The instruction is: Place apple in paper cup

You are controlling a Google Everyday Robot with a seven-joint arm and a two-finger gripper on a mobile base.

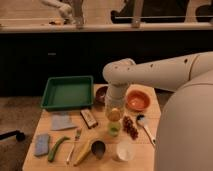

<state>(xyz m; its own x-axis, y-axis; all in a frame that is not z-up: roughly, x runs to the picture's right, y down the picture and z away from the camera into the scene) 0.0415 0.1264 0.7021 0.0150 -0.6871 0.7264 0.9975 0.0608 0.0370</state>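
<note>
Smooth round yellow-orange apple (114, 115) below closed end effector (114, 109), with plain white paper cup (123, 150) below-right on wooden surface (60, 162).

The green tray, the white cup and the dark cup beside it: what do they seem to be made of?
The green tray looks like matt plastic: one even colour, raised rim. The paper cup seems paper: plain dull white sides. The dark cup may be metal: its surface glints. The gripper, over the table's middle, is shut above the apple.
</note>
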